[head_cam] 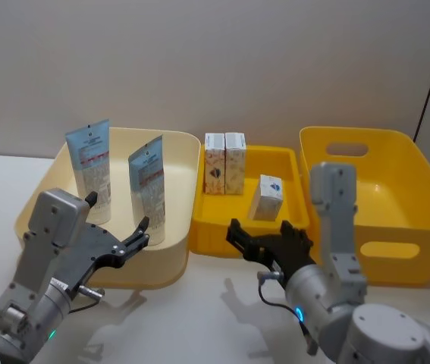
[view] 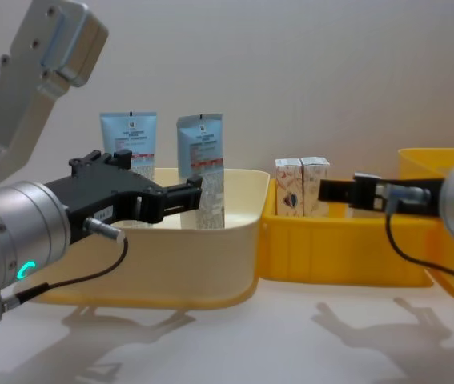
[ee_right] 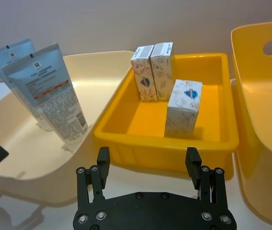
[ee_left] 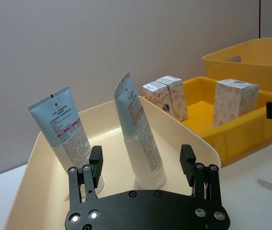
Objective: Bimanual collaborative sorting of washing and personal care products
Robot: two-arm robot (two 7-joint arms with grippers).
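Note:
Two light-blue squeeze tubes (head_cam: 91, 171) (head_cam: 148, 186) stand upright on their caps in the cream bin (head_cam: 161, 265). Three small white cartons stand in the low yellow tray (head_cam: 207, 235): a pair (head_cam: 224, 163) at the back and one (head_cam: 266, 197) nearer the front. My left gripper (head_cam: 116, 216) hovers open at the cream bin's near rim and faces the tubes (ee_left: 64, 127) (ee_left: 136, 129). My right gripper (head_cam: 264, 227) hangs open before the tray's front wall, in line with the single carton (ee_right: 183, 108). Both hold nothing.
A large deep yellow bin (head_cam: 381, 197) with handle slots stands right of the tray, touching it. The white tabletop (head_cam: 199, 318) runs along the front, below both arms. A plain wall stands behind the bins.

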